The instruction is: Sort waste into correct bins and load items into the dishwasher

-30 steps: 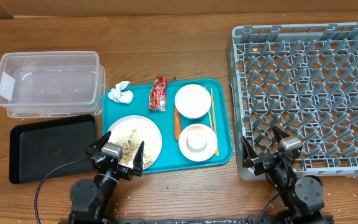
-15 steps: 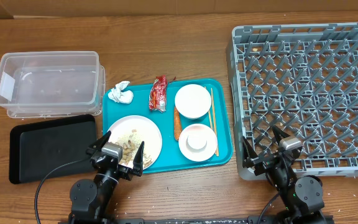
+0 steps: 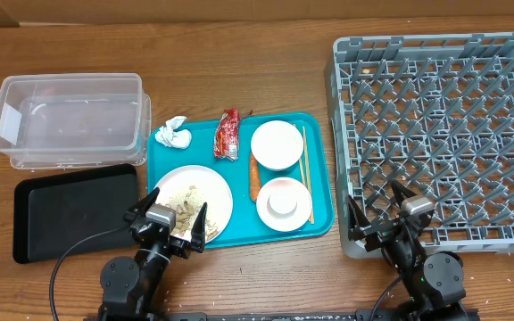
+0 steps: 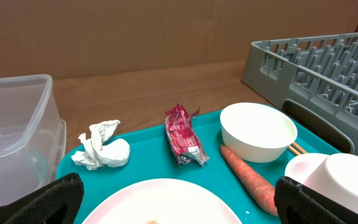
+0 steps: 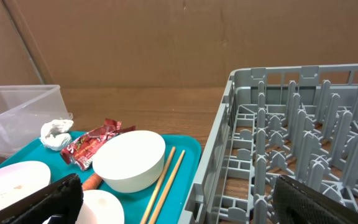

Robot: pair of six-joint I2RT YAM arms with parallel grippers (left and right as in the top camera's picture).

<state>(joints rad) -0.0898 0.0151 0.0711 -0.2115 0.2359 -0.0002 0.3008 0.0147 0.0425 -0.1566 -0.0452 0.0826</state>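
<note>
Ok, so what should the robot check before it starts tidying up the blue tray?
1. Left gripper open and empty: ok.
2. Right gripper open and empty: ok.
3. Clear tub and black tray have room: ok.
4. Dish rack has free pegs: ok.
5. Red wrapper and tissue lie apart, easy to pick one at a time: ok.
6. Plate ready to load: not ok, beige scraps lie on it.
</note>
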